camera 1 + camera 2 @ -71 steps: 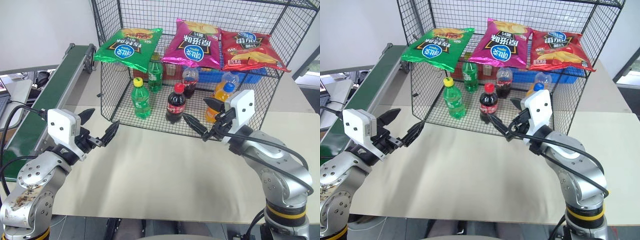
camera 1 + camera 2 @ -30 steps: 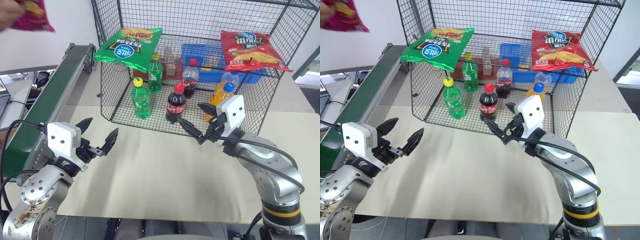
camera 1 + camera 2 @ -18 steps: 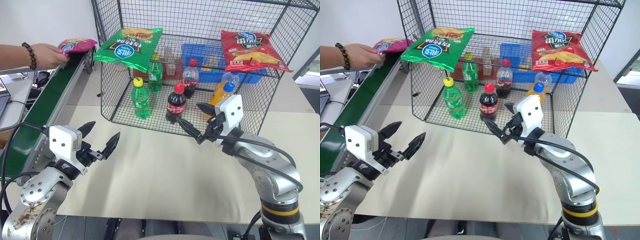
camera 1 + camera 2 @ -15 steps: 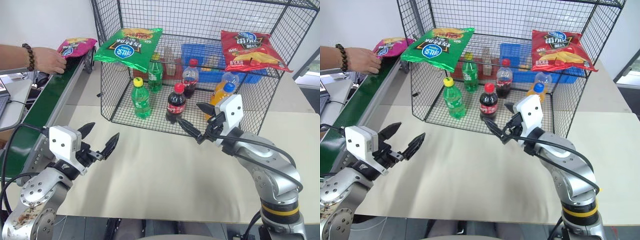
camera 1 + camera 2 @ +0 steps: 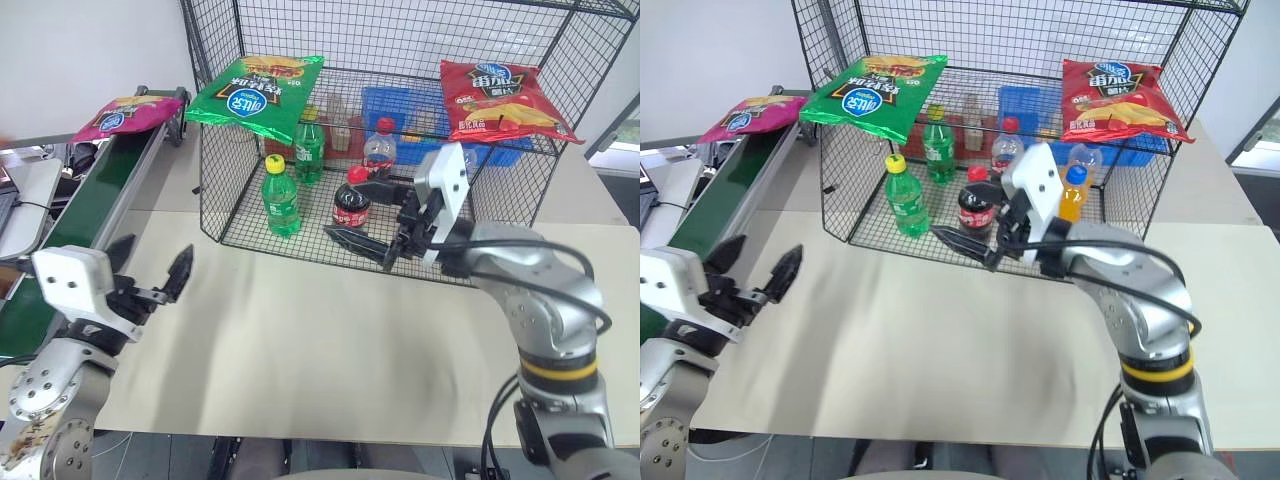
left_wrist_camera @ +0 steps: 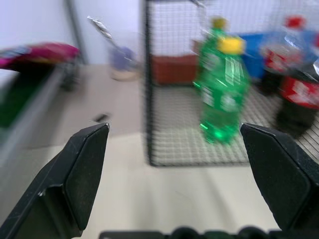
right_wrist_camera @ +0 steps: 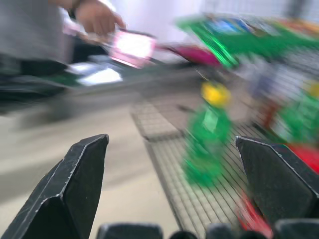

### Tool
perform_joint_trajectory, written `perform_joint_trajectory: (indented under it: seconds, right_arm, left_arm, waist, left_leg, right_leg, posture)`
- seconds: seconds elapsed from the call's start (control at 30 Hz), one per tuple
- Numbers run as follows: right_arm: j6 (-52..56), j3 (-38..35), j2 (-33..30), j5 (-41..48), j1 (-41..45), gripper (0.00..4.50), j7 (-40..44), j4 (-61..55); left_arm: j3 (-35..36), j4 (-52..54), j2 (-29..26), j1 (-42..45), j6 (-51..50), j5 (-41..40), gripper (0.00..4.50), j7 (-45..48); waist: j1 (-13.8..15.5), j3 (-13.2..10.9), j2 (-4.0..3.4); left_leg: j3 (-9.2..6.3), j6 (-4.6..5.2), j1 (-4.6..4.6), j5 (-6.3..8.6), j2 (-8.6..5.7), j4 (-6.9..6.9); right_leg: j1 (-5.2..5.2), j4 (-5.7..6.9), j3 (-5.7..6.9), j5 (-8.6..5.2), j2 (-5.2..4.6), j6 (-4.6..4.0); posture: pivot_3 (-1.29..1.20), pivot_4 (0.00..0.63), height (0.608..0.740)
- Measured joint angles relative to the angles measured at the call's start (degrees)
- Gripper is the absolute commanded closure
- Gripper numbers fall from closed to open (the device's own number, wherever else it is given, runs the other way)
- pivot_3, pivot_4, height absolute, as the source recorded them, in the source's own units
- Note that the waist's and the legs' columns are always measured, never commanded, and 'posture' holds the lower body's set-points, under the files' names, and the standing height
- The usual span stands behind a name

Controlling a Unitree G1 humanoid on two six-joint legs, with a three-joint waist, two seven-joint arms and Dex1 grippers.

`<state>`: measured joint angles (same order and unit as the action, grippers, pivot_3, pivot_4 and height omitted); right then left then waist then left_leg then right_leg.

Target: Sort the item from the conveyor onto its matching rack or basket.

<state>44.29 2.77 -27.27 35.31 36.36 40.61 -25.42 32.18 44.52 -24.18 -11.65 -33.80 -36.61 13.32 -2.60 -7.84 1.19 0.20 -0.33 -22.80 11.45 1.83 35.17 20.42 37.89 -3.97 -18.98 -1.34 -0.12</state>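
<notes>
The item, a magenta-pink crisp bag (image 5: 128, 113), lies on the far end of the conveyor (image 5: 90, 215), a dark green belt running along the table's left side. The black wire rack (image 5: 400, 40) stands at the back of the table, with a gap on its top shelf between a green and a red bag. My left gripper (image 5: 152, 258) hovers open and empty beside the belt's near part, far short of the bag. In front of the rack's lower shelf my right gripper (image 5: 340, 208) points left, open and empty. The left wrist view shows the bag (image 6: 37, 52) far beyond the fingers.
A green crisp bag (image 5: 258, 92) and a red crisp bag (image 5: 505, 95) lie on the rack's top. Green (image 5: 282, 197), cola (image 5: 352, 205) and orange bottles and a blue crate (image 5: 420, 115) stand inside. A person's hand (image 7: 97, 15) shows beyond the conveyor.
A person took the magenta bag from the rack's top, laid it on the conveyor's far end and drew the hand back. My right gripper rose and swung left; my left gripper shifted left.
</notes>
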Motion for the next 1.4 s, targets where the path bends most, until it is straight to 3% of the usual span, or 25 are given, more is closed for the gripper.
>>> perform_joint_trajectory:
  seconds: [0.17,0.33,0.57,0.8,1.07,1.37,1.4]
  right_arm:
    - [0.3,2.1,1.3,2.9,7.9,0.00,6.3,5.2]
    - [-0.6,3.3,3.7,4.0,14.3,0.00,10.7,8.4]
    - [-3.5,4.4,8.4,3.3,18.5,0.00,12.2,11.6]
    - [-4.2,4.8,8.9,2.7,19.0,0.00,11.7,11.6]
    - [-4.2,5.2,9.1,2.0,18.9,0.00,10.8,11.4]
    - [-4.2,5.2,8.7,2.0,18.6,0.00,9.2,10.9]
    - [-4.2,5.2,8.7,2.0,18.5,0.00,9.1,10.8]
  left_arm:
    - [7.9,-2.5,3.5,3.6,-2.2,-11.1,0.04,-9.7]
    - [16.2,-9.1,2.7,8.4,-2.5,-25.8,0.04,-21.3]
    - [20.1,-22.8,-2.3,15.2,-2.2,-37.3,0.04,-29.5]
    - [20.9,-34.1,-4.9,18.8,-2.7,-47.0,0.04,-36.1]
    - [20.3,-41.9,-9.4,21.1,-5.1,-52.6,0.04,-38.2]
    - [18.9,-45.6,-11.2,21.4,-5.2,-50.8,0.04,-36.7]
    - [18.9,-45.8,-11.2,21.9,-5.1,-50.7,0.53,-36.6]
  waist:
    - [0.2,0.0,0.02]
    - [0.1,0.0,0.05]
    - [0.3,0.0,0.07]
    - [0.3,0.0,0.12]
    - [0.3,0.0,0.12]
    - [0.2,0.0,0.12]
    - [0.2,0.0,0.12]
  left_leg:
    - [-0.07,0.00,-0.02,0.00,0.01,0.07]
    - [-0.18,0.00,0.00,0.00,0.04,0.05]
    - [-0.23,-0.01,-0.01,0.00,0.02,0.07]
    - [-0.25,-0.02,-0.07,0.01,0.03,0.04]
    - [-0.26,-0.04,-0.07,0.01,0.04,0.01]
    - [-0.23,-0.09,-0.08,-0.02,0.06,-0.10]
    - [-0.24,-0.10,-0.11,-0.02,0.06,-0.09]
  right_leg:
    - [0.01,0.08,0.05,0.00,-0.10,0.00]
    - [0.00,0.11,0.11,0.01,-0.10,-0.01]
    - [0.05,0.17,0.26,0.01,-0.14,-0.02]
    - [0.14,0.18,0.35,0.02,-0.24,-0.03]
    - [0.20,0.20,0.41,0.02,-0.28,-0.03]
    - [0.30,0.20,0.39,0.03,-0.32,-0.05]
    - [0.31,0.20,0.38,0.03,-0.34,-0.05]
  posture:
    - [0.00,0.150,0.740]
    - [0.00,0.150,0.740]
    - [0.00,0.150,0.740]
    - [0.00,0.150,0.740]
    - [0.00,0.150,0.740]
    - [0.00,0.150,0.740]
    - [0.00,0.150,0.740]
